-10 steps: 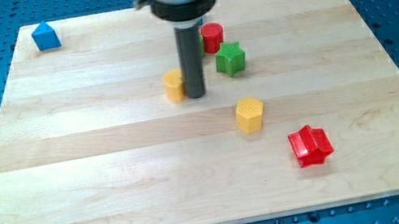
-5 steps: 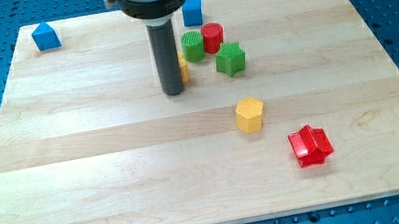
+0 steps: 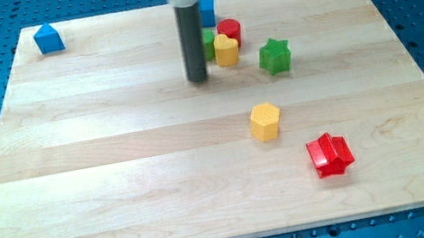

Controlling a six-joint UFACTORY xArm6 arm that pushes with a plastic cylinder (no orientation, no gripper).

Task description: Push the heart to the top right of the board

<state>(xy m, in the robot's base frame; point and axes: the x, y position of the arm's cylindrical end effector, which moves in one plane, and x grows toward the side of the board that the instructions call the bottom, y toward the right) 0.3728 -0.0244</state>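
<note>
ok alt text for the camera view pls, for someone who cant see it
My tip rests on a wooden board just left of a yellow heart, which sits against a red cylinder and a green block. A green star, yellow hexagon and red star lie farther right and lower.

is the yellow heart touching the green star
No, the yellow heart sits against the red cylinder, while the green star lies apart to its right with bare board between.

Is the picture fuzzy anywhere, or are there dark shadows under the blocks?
Camera view: mostly sharp; the blocks, like the red star and yellow hexagon, cast only small soft shadows. My tip looks blurred from motion, the rod's wide top is slightly blurred; no strong glare on the board.
</note>
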